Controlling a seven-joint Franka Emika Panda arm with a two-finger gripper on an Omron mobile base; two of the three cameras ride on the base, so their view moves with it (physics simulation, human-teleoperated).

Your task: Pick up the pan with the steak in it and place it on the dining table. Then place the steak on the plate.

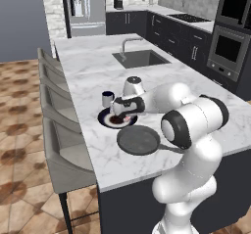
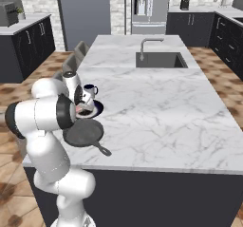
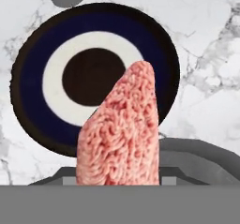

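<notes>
My gripper [image 1: 123,115] is shut on the steak [image 3: 121,134], a pinkish-red marbled slab that hangs just above the plate [image 3: 33,78]. The plate, with its black rim, white ring and dark centre, lies on the dining table [image 1: 93,71] near its stool side. In the hand view the steak covers the plate's lower right part and hides my fingertips. The pan [image 1: 138,141], dark, round and holding nothing, rests on the marble just in front of the plate, its handle pointing toward the arm. From the right base view the pan [image 2: 84,132] sits beside the plate [image 2: 98,109].
A small pale mug [image 1: 108,99] stands right behind the plate. An inset sink [image 1: 141,58] with a faucet lies farther along the island. Grey stools [image 1: 59,130] line the left edge. Open marble stretches to the right of the pan.
</notes>
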